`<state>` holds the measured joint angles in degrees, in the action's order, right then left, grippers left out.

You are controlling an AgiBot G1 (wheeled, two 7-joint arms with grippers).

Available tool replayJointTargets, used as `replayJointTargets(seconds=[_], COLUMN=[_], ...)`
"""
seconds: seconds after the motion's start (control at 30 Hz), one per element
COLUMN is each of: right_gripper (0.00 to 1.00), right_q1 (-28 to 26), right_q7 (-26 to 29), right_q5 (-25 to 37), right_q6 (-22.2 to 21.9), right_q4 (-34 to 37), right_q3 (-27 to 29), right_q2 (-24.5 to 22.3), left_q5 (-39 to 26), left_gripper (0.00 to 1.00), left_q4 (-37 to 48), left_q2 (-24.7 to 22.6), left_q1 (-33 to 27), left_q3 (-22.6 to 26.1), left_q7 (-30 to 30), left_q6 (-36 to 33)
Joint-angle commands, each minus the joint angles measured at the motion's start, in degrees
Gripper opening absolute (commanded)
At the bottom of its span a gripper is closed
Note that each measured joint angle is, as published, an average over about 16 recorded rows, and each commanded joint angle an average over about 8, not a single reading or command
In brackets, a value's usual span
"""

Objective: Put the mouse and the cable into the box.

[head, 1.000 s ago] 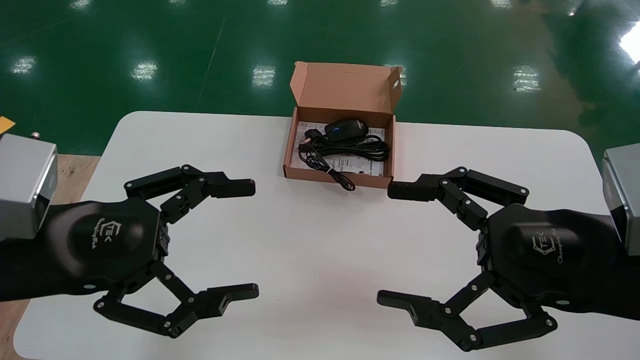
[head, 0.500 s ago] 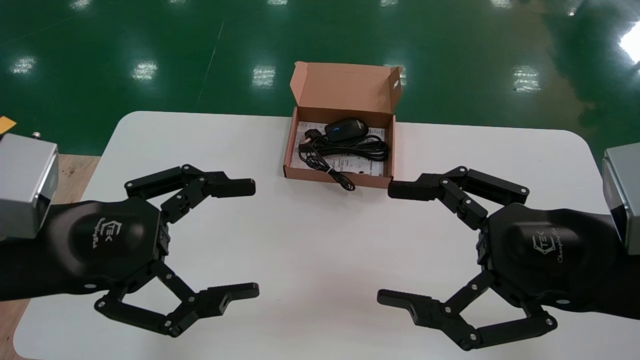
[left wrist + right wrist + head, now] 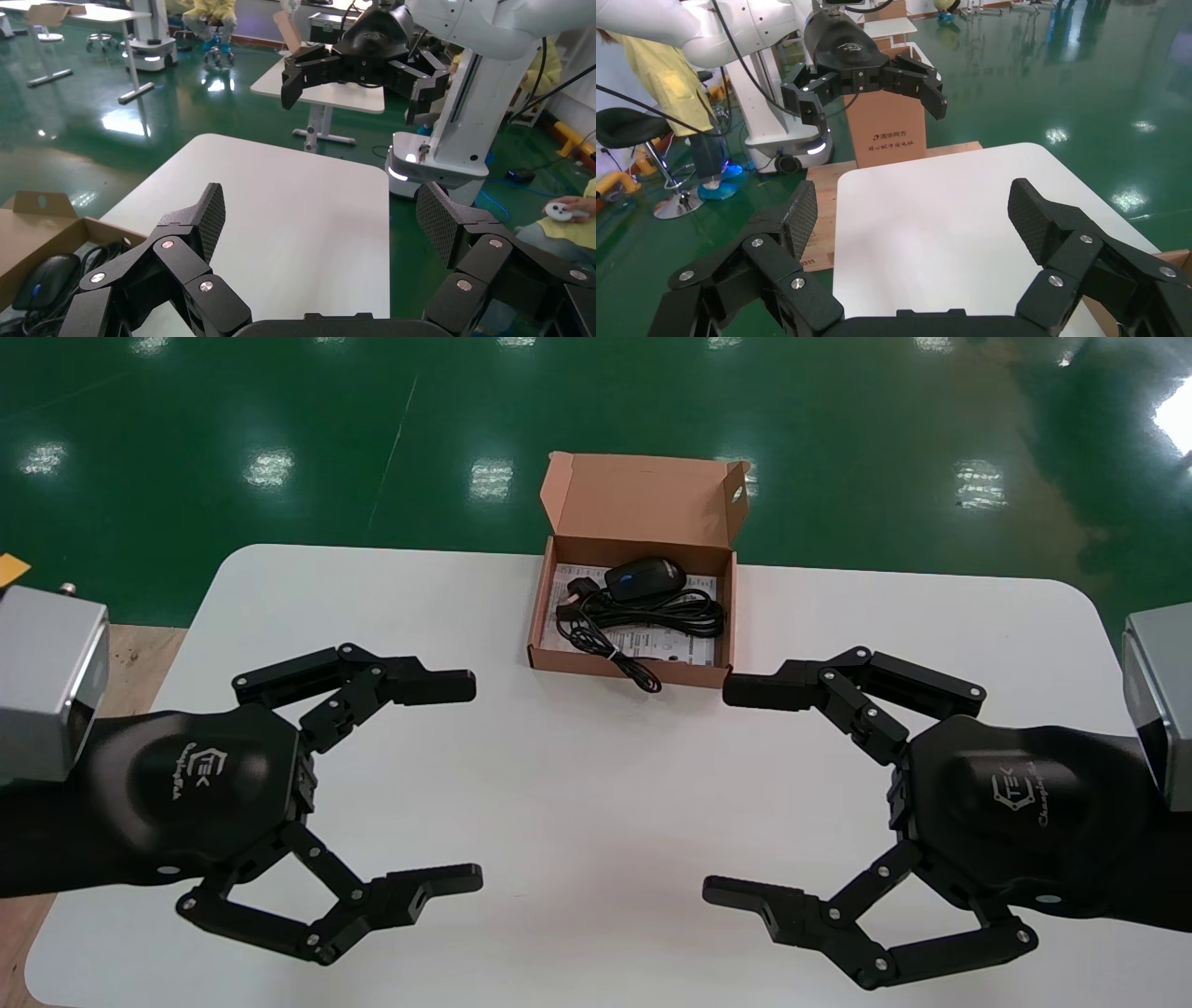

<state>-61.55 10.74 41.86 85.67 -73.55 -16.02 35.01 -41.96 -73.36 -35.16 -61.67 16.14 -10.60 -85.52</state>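
A brown cardboard box (image 3: 596,663) stands open at the table's far middle, its lid upright. Inside lie a black mouse (image 3: 644,577) at the back and a coiled black cable (image 3: 652,614); one loop of the cable hangs over the front wall onto the table. My left gripper (image 3: 473,782) hovers open over the near left of the table, nothing between its fingers. My right gripper (image 3: 717,791) mirrors it on the near right, open and empty. The left wrist view catches the mouse (image 3: 42,277) in the box (image 3: 39,205) beside my left gripper (image 3: 320,217). My right gripper (image 3: 912,210) frames bare tabletop.
The white table (image 3: 577,784) has rounded corners and green floor beyond its far edge. A wooden pallet (image 3: 130,654) lies off the table's left side, with a carton (image 3: 888,126) standing by it. Other tables and robot bases stand farther off.
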Motion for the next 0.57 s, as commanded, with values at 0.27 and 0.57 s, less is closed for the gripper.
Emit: replayJointTargets(seconds=[0.27, 0.57], right_gripper=[1.0, 1.0], right_q1=[0.0, 0.0], right_q7=[0.0, 0.0], right_q5=[0.0, 0.0], right_q6=[0.0, 0.0], right_q4=[0.0, 0.0], right_q3=[0.0, 0.0], right_q2=[0.0, 0.0], left_q5=[0.0, 0.0], left_gripper=[1.0, 1.0], left_q4=[0.0, 0.0], left_q2=[0.0, 0.0], left_q1=[0.0, 0.0], left_q3=[0.0, 0.0], left_q7=[0.0, 0.0], left_q6=[0.0, 0.0])
